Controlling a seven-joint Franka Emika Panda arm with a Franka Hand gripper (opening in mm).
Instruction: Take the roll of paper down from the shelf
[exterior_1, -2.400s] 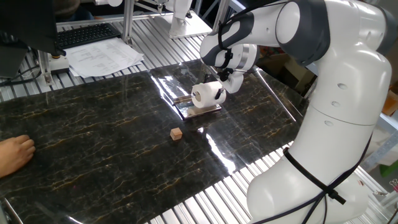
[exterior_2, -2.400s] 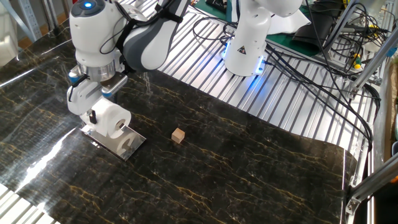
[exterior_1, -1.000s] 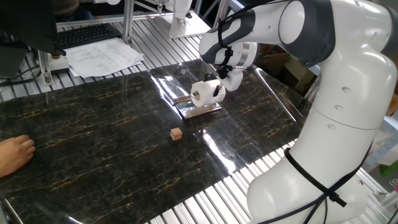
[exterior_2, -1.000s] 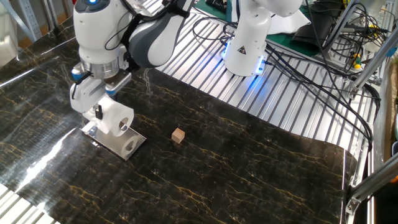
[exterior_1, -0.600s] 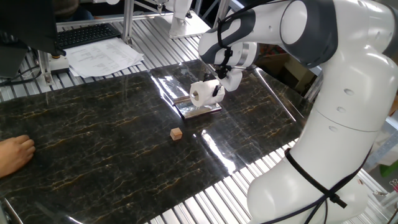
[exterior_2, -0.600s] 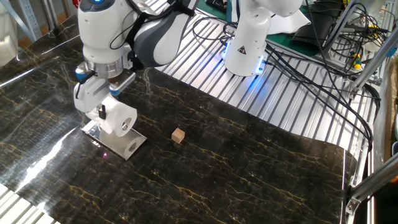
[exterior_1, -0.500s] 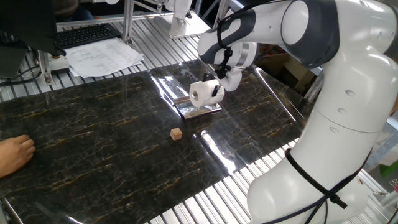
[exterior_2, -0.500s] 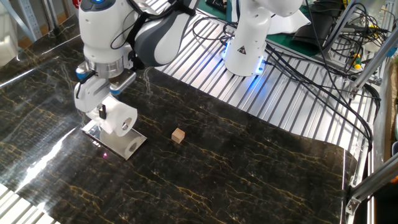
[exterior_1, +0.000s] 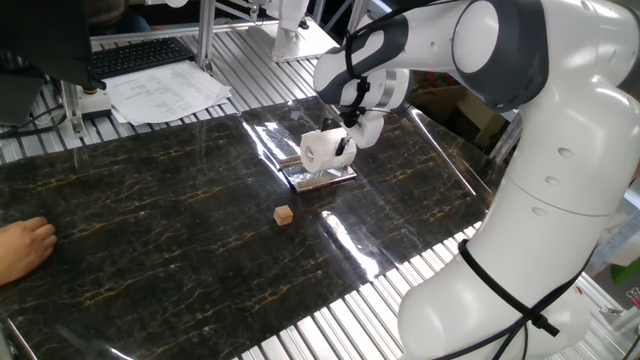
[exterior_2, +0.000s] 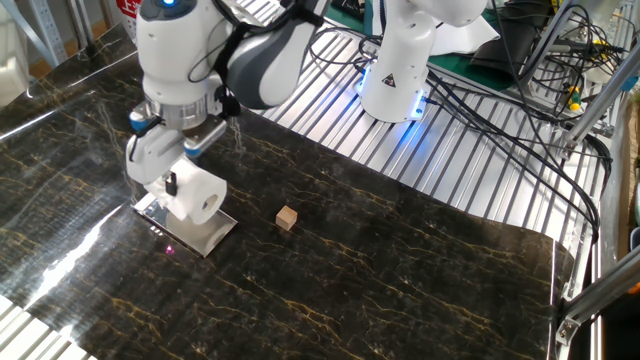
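Above the shelf (exterior_2: 190, 238) we find the gripper (exterior_2: 178, 187) closed on the toilet-paper roll (exterior_2: 197, 196), which hangs just clear of the shiny platform, so lifting looks done and setting it on the table (exterior_2: 400, 270) remains.

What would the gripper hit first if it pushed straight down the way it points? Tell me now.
The gripper points down, shut on the roll of paper, which hangs just above the shelf. Straight on, the roll would likely press onto the shelf's shiny plate first; the exact gap is unclear.
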